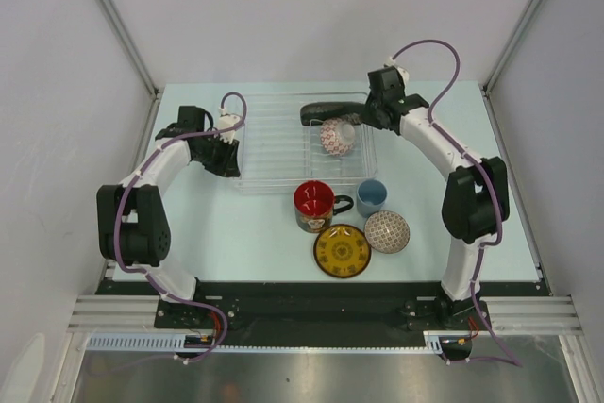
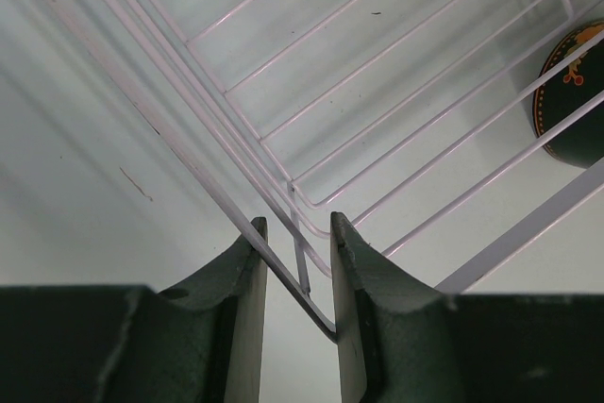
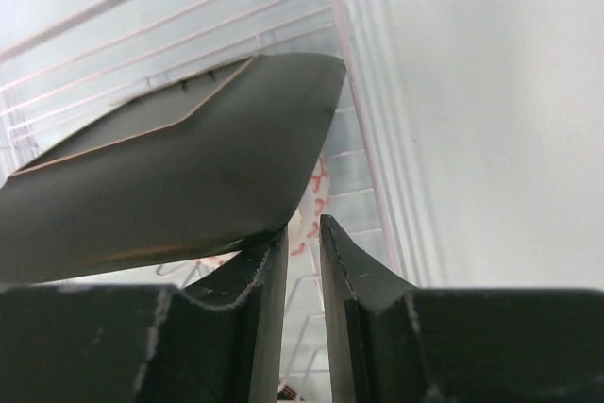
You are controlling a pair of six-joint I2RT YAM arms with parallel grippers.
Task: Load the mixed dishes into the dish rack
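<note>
The clear dish rack (image 1: 274, 153) lies at mid-table. The black square plate (image 1: 328, 111) stands tilted in its far right part, beside a white bowl with a red pattern (image 1: 338, 136). My right gripper (image 1: 362, 118) is at the plate's right end. In the right wrist view its jaws (image 3: 302, 224) stand slightly apart with nothing between them, and the plate (image 3: 170, 186) rests over the left fingertip. My left gripper (image 1: 228, 158) grips the rack's left corner wire (image 2: 297, 285). The red mug (image 1: 313, 203), light-blue cup (image 1: 371, 197), yellow saucer (image 1: 342, 250) and patterned bowl (image 1: 387, 231) stand on the table in front of the rack.
The four loose dishes cluster between the rack and the table's near edge. A dark round dish with an orange edge (image 2: 578, 92) shows through the rack wires in the left wrist view. White walls close in the table on the left, back and right.
</note>
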